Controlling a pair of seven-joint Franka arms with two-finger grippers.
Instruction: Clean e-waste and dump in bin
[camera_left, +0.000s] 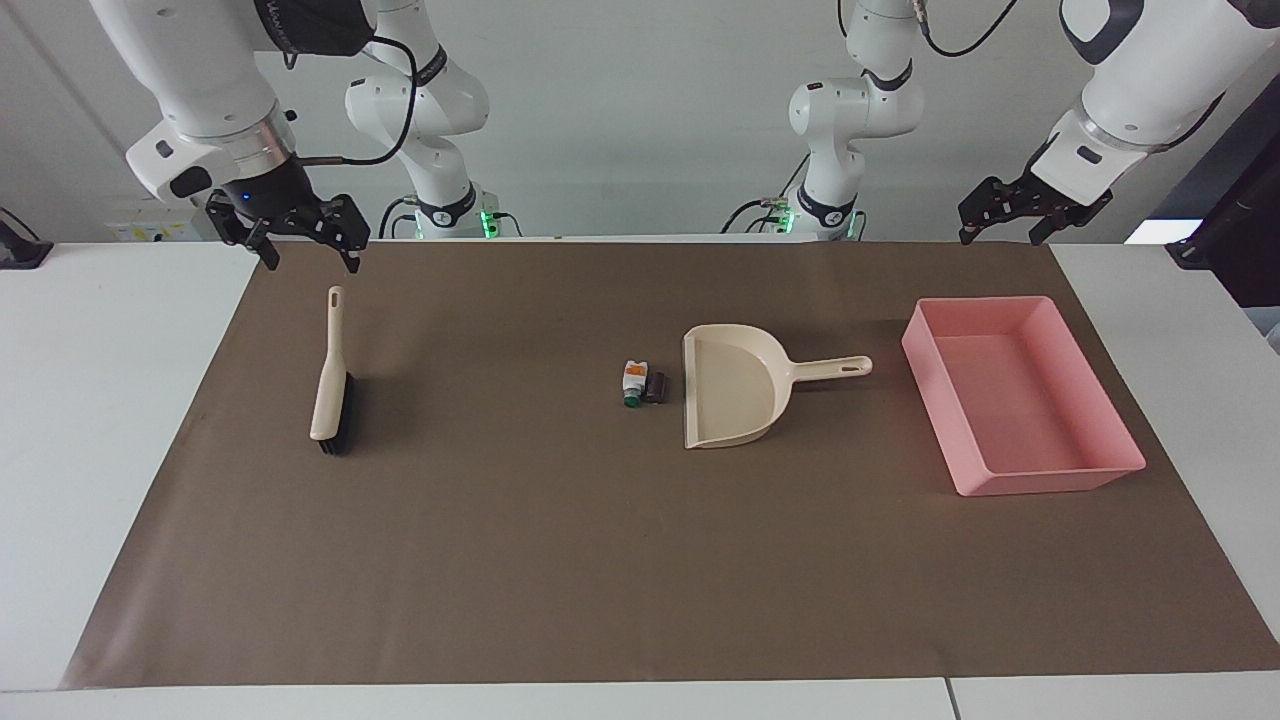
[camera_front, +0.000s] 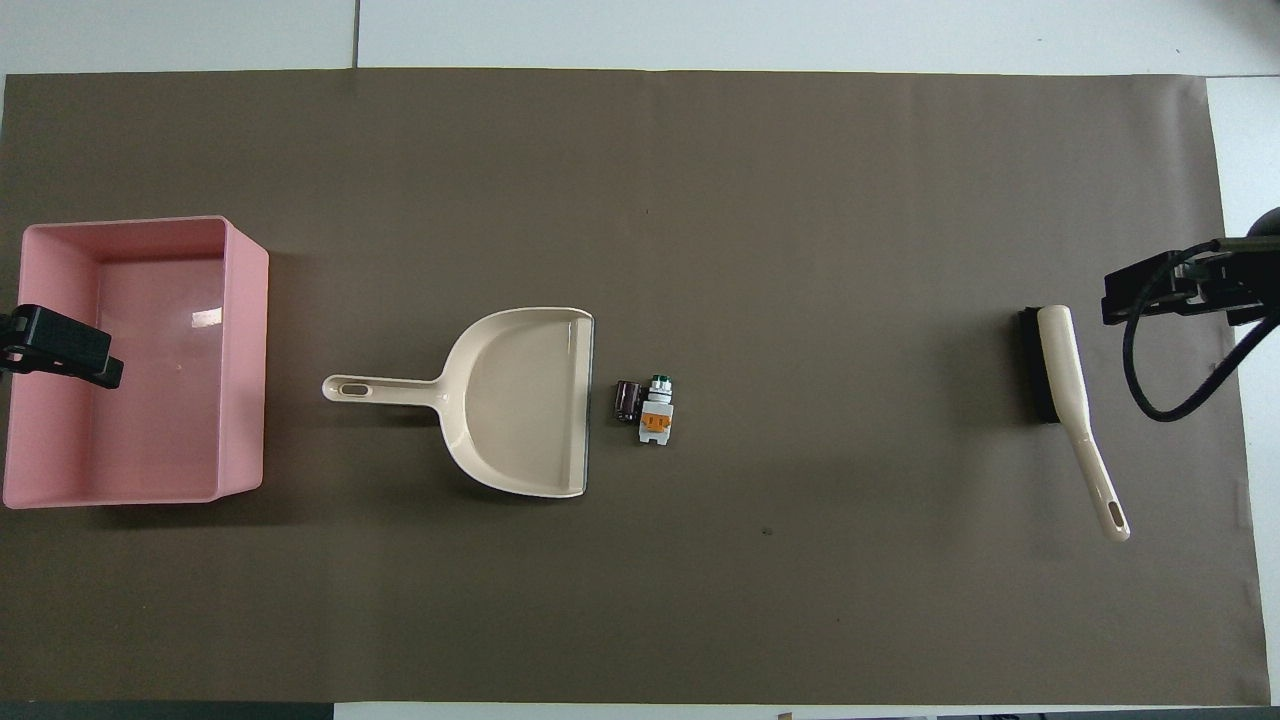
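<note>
Right gripper (camera_left: 305, 243) hangs raised over the brown mat at the right arm's end of the table, fingers spread apart and holding nothing. Left gripper (camera_left: 1008, 218) hangs likewise at the left arm's end, above the bin, fingers apart and empty. Both arms wait.

Brush (camera_left: 329, 385) (beige handle, black bristles) lies flat on the mat below the right gripper, its handle end with the hanging slot nearest the robots and its bristle head farther out.

Dustpan (camera_left: 730, 385), beige, lies at mid-table with its open mouth toward the right arm's end and its handle pointing toward the bin.

E-waste consists of 2 pieces lying just beside the dustpan's mouth. Dark brown-black block (camera_left: 655, 386) sits closest to the mouth. White piece (camera_left: 634, 382), with orange label and green end, touches the block on the side toward the brush; its green end points away from the robots.

Pink bin (camera_left: 1085, 478) sits on the mat at the left arm's end, just past the tip of the dustpan handle.
</note>
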